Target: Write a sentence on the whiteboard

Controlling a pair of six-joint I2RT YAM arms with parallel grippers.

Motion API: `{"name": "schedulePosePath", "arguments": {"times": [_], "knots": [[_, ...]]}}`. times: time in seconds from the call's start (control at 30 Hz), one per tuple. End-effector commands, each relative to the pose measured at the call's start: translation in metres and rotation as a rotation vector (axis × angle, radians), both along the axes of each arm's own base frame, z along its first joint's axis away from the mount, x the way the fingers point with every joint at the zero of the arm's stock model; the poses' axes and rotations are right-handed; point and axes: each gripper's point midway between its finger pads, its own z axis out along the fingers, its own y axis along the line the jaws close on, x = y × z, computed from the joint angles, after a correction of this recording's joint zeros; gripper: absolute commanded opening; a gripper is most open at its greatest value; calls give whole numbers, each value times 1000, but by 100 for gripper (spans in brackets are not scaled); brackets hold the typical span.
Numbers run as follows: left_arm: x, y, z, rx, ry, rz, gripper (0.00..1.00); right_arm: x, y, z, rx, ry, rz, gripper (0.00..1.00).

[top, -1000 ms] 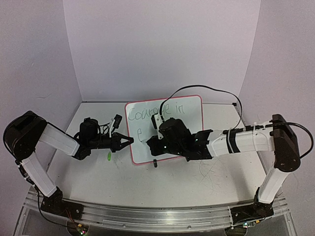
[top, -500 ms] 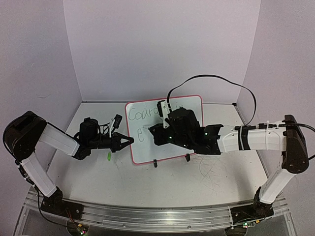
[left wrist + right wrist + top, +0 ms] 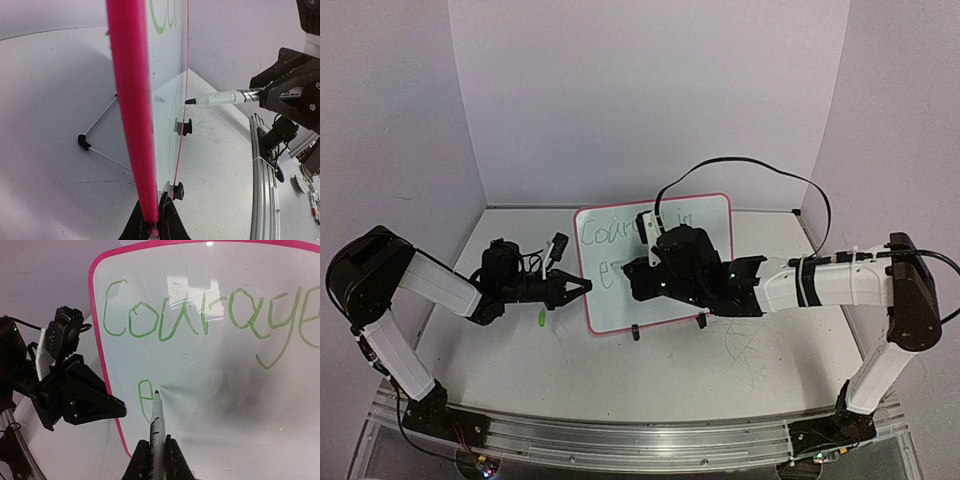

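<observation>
The whiteboard (image 3: 610,305), pink-rimmed, stands upright mid-table. My left gripper (image 3: 585,287) is shut on its left edge; in the left wrist view the jaws (image 3: 153,220) pinch the pink rim (image 3: 130,100). The sentence reads "Courage in" (image 3: 200,315) in green, with a single "e" (image 3: 145,397) on the line below. My right gripper (image 3: 157,442) is shut on a green-tipped marker (image 3: 157,422) whose tip hovers just off the board, right of that "e". In the top view the right gripper (image 3: 632,278) covers the board's middle and hides part of the writing.
A green marker cap (image 3: 540,318) lies on the table below the left gripper. Two black clip feet (image 3: 634,331) hold the board's lower edge, and a wire stand leg (image 3: 95,145) sits behind it. Grey scribble marks (image 3: 745,345) cover the tabletop at right.
The right arm has risen a little, keeping the marker tip beside the "e". The left gripper and the board have stayed put.
</observation>
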Motion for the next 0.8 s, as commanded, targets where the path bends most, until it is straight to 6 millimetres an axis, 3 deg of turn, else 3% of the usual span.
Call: {"name": "schedulePosePath", "arguments": {"times": [0.0, 0.33, 0.77], "knots": [[21, 7, 18, 25, -121, 83, 0, 7, 7, 15, 24, -34, -10, 0], [21, 6, 16, 29, -116, 79, 0, 12, 8, 15, 17, -42, -29, 0], [21, 6, 18, 29, -123, 80, 0, 7, -2, -2, -18, 6, -50, 0]]}}
